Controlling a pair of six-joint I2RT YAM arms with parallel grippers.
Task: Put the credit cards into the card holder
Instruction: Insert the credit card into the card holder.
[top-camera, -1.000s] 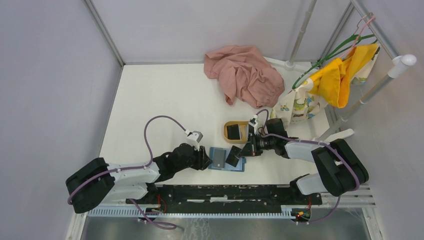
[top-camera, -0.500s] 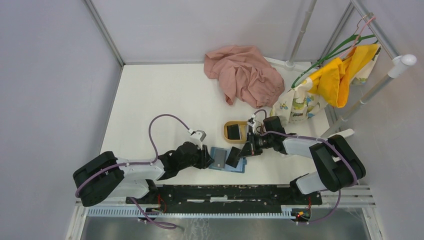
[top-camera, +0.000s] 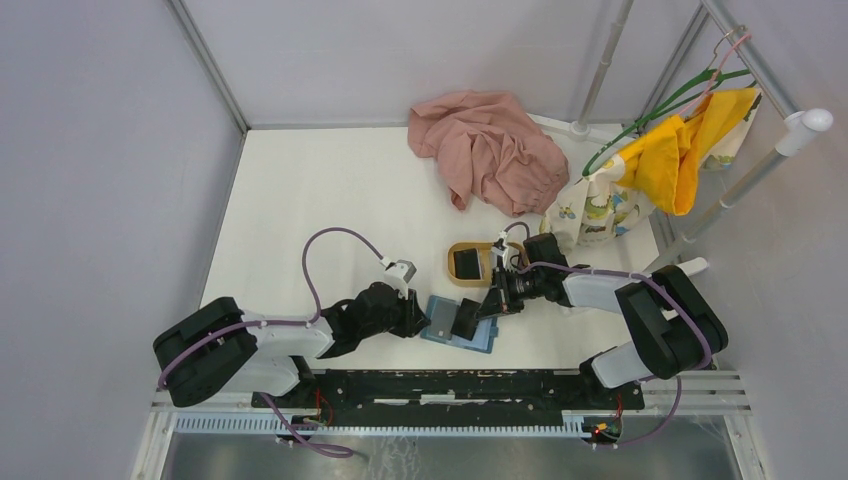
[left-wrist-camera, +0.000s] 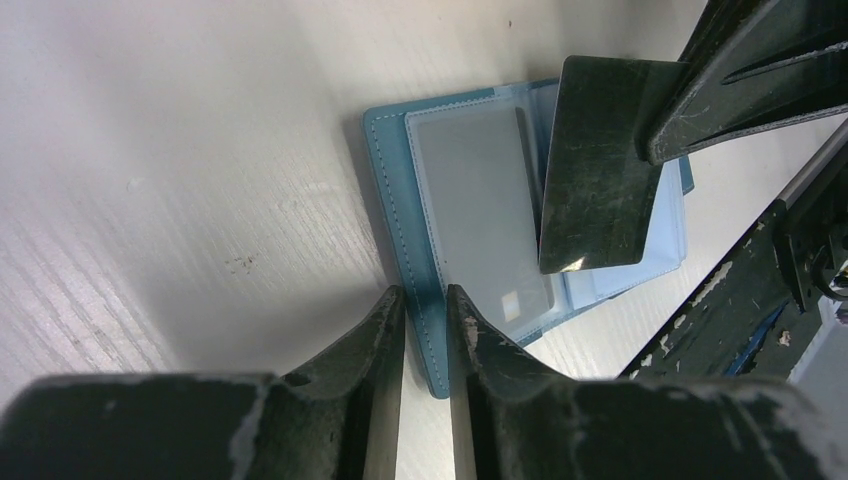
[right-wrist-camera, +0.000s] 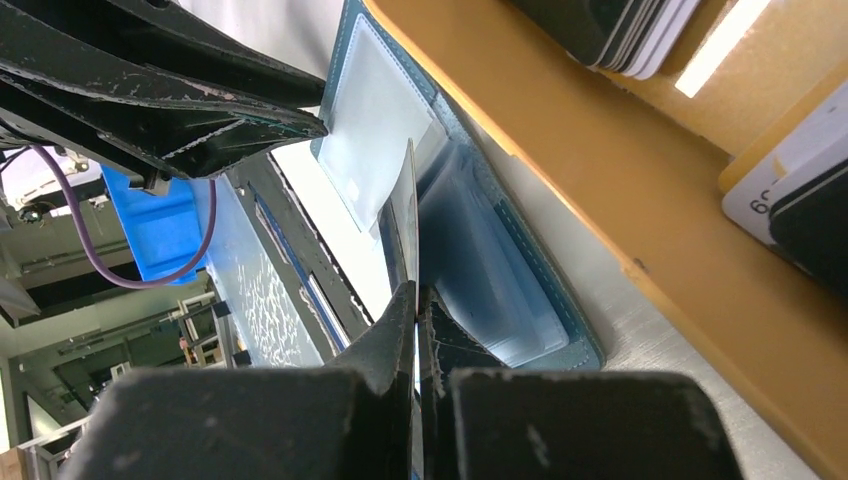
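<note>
1. Black card (left-wrist-camera: 590, 160) pinched edge-on in the fully closed right tool (right-wrist-camera: 415, 290), tilted over the open wallet (left-wrist-camera: 395, 190).
2. Left tool (left-wrist-camera: 425, 297), a slit apart, straddles the wallet's edge on the desk (top-camera: 330, 200); grip unclear.

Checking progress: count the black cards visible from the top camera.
2. A held card sits in the right gripper over the card holder; a tray card lies in the wooden tray. Others may hide beneath it.
</note>
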